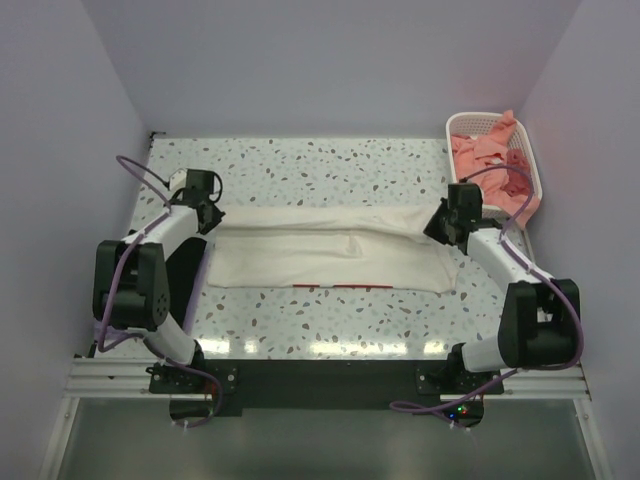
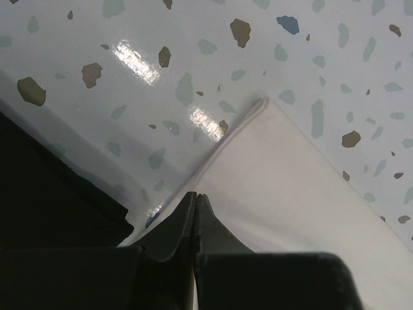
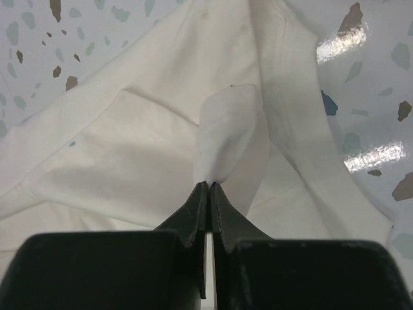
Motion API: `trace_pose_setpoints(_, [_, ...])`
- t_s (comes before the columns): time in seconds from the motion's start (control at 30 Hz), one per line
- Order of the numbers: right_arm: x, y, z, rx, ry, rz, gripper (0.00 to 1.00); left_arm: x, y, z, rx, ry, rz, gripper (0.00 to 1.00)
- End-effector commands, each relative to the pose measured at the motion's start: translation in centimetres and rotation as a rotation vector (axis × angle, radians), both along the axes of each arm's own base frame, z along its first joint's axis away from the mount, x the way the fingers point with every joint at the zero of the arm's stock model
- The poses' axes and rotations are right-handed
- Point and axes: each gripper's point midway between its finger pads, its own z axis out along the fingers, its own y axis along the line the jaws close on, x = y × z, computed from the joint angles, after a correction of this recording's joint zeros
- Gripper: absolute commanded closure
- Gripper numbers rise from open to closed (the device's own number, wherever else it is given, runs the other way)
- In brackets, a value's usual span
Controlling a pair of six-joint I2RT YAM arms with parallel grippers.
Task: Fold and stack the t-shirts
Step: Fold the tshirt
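— Where's the shirt sitting against the jaws?
— The big cream-white cotton t-shirt (image 1: 320, 255) lies as a long folded band across the speckled terrazzo worktop (image 1: 300, 165), one end at each arm. The right jaws are clamped on a pinch of its cloth, which rises in a small peak. The left jaws are pressed together right over its hemmed edge. I can't tell whether any cloth is caught there.
— And the count?
— One cream shirt, with a thin red strip showing at its near edge. One white lattice plastic basket (image 1: 478, 121) at the far right corner holds crumpled salmon-pink cloth (image 1: 475, 155). How many pieces, I can't tell. Two pairs of jaws
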Motion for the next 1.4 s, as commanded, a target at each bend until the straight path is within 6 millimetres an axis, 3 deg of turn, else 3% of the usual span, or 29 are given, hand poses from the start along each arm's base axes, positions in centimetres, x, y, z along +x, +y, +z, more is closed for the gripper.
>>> trace_pose_setpoints(0.0, [-0.1, -0.4, 1.2, -0.007, -0.048, -0.019, 1.0, 0.4, 0.8, 1.9, -0.013, -0.07, 0.034, 1.0])
trace_pose_setpoints(0.27, [-0.8, -0.3, 0.6, 0.0, -0.03, -0.014, 1.0, -0.2, 0.1, 0.7, -0.057, -0.053, 0.024, 1.0])
trace_pose_setpoints(0.57, [-0.7, -0.2, 2.4, 0.005, -0.064, -0.003, 1.0, 0.0, 0.1, 1.8, -0.055, -0.071, 0.016, 1.0])
trace_pose_setpoints(0.97, [-2.7, -0.3, 1.2, 0.001, -0.039, 0.002, 1.0, -1.5, 0.4, 1.9, -0.055, -0.079, 0.024, 1.0])
trace_pose_setpoints(1.23, [-4.4, -0.1, -1.3, 0.018, 0.0, 0.007, 1.0, -3.4, 0.1, -0.2, -0.084, -0.055, 0.026, 1.0])
trace_pose_setpoints(1.3, [-4.8, 0.1, -1.9, 0.026, 0.008, 0.01, 0.93, -3.8, -0.3, -0.8, -0.104, -0.055, 0.016, 1.0])
trace_pose_setpoints(1.33, [-4.8, 0.2, -2.0, 0.03, 0.01, 0.017, 0.83, -4.0, -0.4, -0.8, -0.109, -0.058, 0.015, 1.0])
trace_pose_setpoints(1.37, [-4.9, 0.3, -2.0, 0.033, 0.011, 0.027, 0.78, -4.1, -0.4, -0.7, -0.111, -0.071, 0.011, 0.88])
